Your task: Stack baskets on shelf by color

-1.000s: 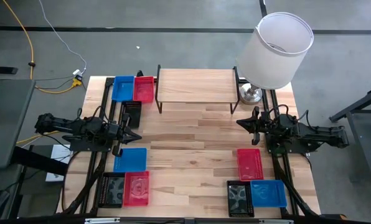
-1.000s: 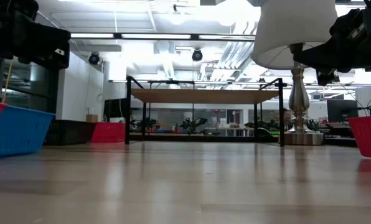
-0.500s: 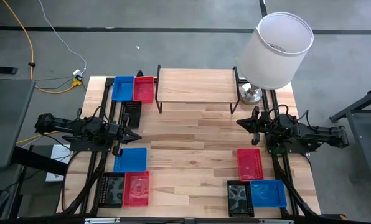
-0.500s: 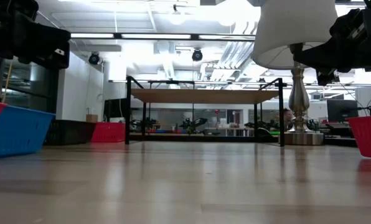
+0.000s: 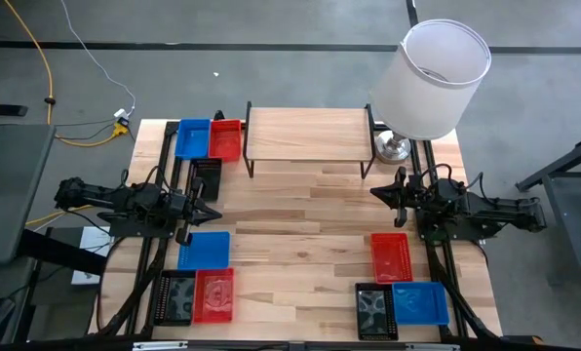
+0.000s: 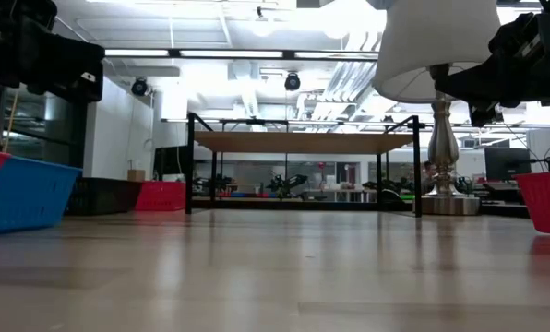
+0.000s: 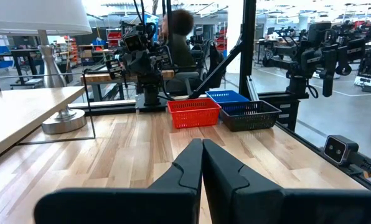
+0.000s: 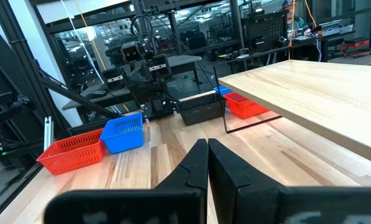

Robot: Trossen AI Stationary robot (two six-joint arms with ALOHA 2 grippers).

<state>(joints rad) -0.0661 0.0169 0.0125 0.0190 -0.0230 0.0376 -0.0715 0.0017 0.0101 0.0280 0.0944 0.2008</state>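
Nothing stacked yet — the shelf [image 5: 306,135] is bare, and the baskets [image 5: 204,250] (nine, by my count) sit scattered on the table [image 5: 300,210]. Left tool [image 5: 210,211] and right tool [image 5: 377,192] — both closed, empty.

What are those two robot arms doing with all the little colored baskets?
Right now they are just waiting. The left claw and the right claw are both shut and hold nothing, one at each side of the table. Blue, red and black baskets lie in small groups near the table's corners, like the blue basket by the left arm and the red basket by the right arm. The shelf at the back, next to the lamp, has no baskets on it yet.
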